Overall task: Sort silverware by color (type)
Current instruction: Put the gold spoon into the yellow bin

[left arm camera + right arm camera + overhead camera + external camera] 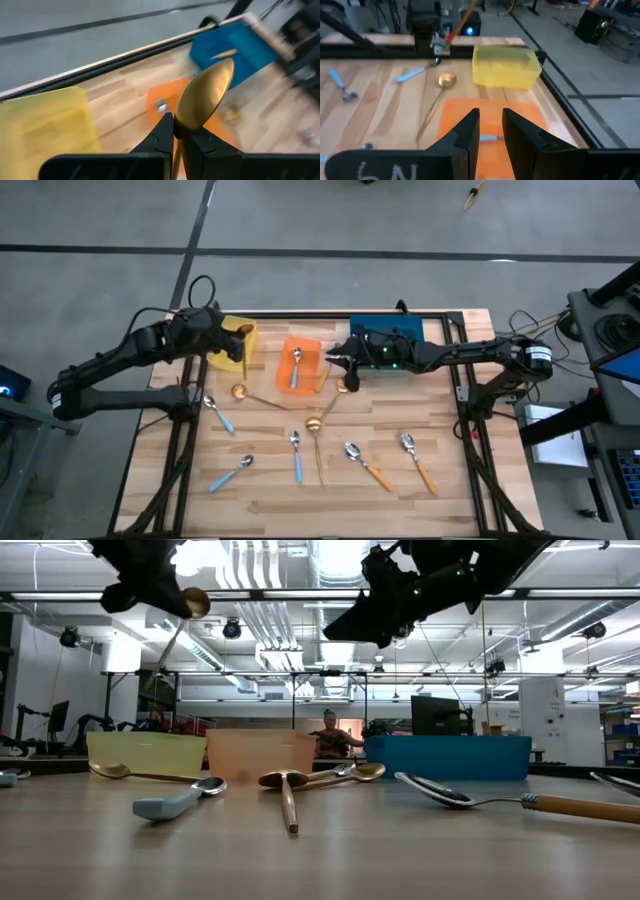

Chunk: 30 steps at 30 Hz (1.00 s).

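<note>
My left gripper (pixel 228 348) hangs beside the yellow bin (pixel 240 333), shut on a thin gold spoon (pixel 206 95), which also shows high up in the low view as the gold spoon (pixel 194 602). My right gripper (pixel 340 361) hovers open and empty with its fingers just right of the orange bin. A blue-handled spoon (pixel 296 368) lies inside that bin. Gold spoons (pixel 241 392) (pixel 314 424), blue-handled spoons (pixel 218 413) (pixel 296 453) and orange-handled spoons (pixel 368 465) (pixel 418 459) lie flat on the table. My left gripper pinches the gold spoon between its two fingers at the neck just below the bowl (pixel 178 131). The bowl stands out past the fingertips. The spoon is lifted clear of the table, tilted, and its handle (pixel 168 648) slants down below the gripper.
The blue bin (pixel 386 340) stands at the far edge, right of the orange bin. A third gold spoon (pixel 341 387) lies near the orange bin's right corner. Another blue-handled spoon (pixel 232 472) lies near the front left. Black frame rails run along the table's sides.
</note>
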### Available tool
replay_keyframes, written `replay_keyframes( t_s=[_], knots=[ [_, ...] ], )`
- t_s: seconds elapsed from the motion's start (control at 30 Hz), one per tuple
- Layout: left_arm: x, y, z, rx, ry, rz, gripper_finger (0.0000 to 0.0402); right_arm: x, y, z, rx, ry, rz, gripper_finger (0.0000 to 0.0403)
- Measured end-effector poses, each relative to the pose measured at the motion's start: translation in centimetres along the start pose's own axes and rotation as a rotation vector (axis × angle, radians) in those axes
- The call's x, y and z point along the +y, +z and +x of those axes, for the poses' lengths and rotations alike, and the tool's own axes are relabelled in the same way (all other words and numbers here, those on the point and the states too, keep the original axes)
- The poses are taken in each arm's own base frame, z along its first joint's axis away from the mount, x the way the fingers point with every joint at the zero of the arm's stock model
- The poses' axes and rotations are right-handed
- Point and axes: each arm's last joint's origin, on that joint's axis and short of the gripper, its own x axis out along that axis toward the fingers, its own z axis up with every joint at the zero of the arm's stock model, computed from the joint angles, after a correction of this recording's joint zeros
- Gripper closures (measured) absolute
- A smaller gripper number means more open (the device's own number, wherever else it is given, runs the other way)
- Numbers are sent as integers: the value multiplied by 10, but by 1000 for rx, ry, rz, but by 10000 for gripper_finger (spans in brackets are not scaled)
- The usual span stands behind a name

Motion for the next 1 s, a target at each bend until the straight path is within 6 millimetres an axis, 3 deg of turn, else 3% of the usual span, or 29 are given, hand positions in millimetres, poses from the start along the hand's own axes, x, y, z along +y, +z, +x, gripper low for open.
replay_keyframes(
  t_s=[0.27,0.53,0.7,1.0],
  knots=[
    [-14,-5,14,-124,-237,-45,401,6,-3,21,-160,246,97,290],
    [-28,-26,35,-274,-425,-15,401,5,-7,55,-149,262,177,225],
    [-26,-34,43,-313,-442,-10,401,7,-11,80,-130,361,192,211],
    [-26,-35,45,-350,-447,13,401,6,-19,116,-109,365,210,211]
  ],
)
